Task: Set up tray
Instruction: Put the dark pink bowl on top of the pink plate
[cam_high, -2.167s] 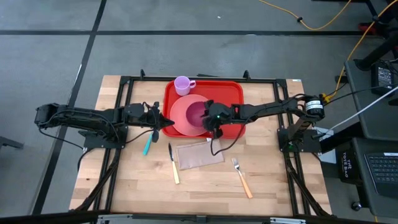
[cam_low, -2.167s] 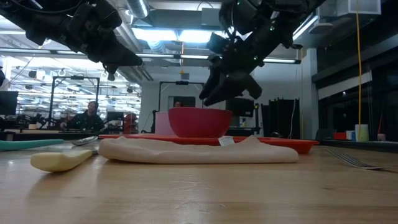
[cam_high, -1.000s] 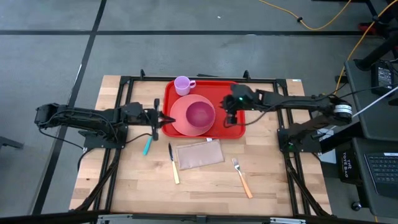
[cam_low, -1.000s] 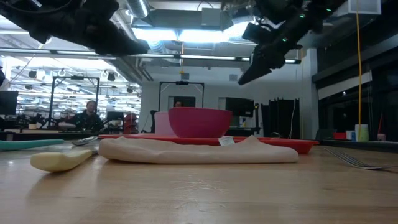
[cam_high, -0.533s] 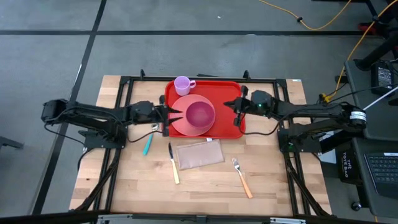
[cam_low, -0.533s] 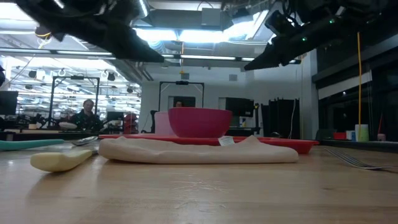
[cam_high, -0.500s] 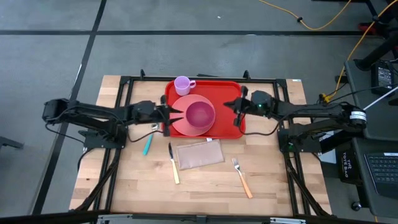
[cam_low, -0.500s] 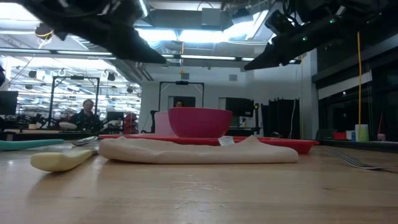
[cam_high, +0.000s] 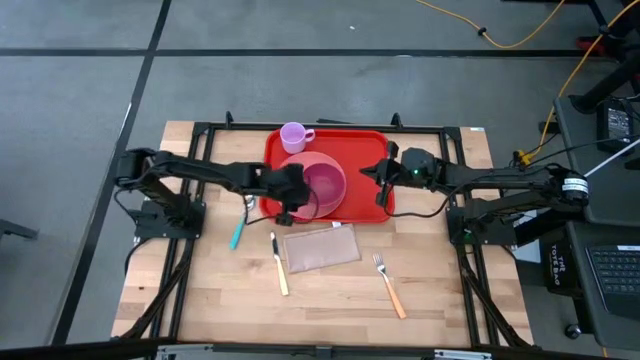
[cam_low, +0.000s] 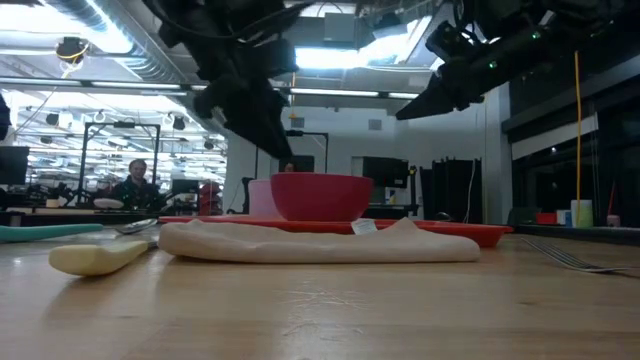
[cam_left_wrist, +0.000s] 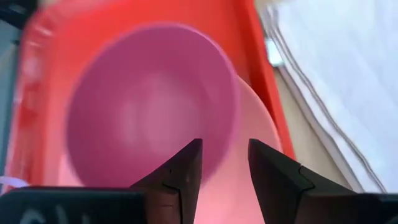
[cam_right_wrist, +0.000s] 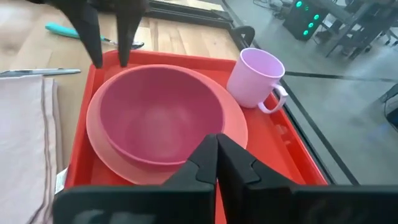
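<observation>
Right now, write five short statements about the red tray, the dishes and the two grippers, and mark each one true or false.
1. The dark pink plastic bowl sits on the round pink plate. True.
2. The lilac plastic mug lies tipped over on the wooden table. False: it stands upright on the flat red plastic tray.
3. The left gripper hovers at the bowl's rim, jaws open. True.
4. The right gripper clamps the mug's handle. False: its jaws are shut on nothing, short of the bowl.
5. The beige cloth napkin lies inside the tray. False: it lies on the table beside it.
</observation>
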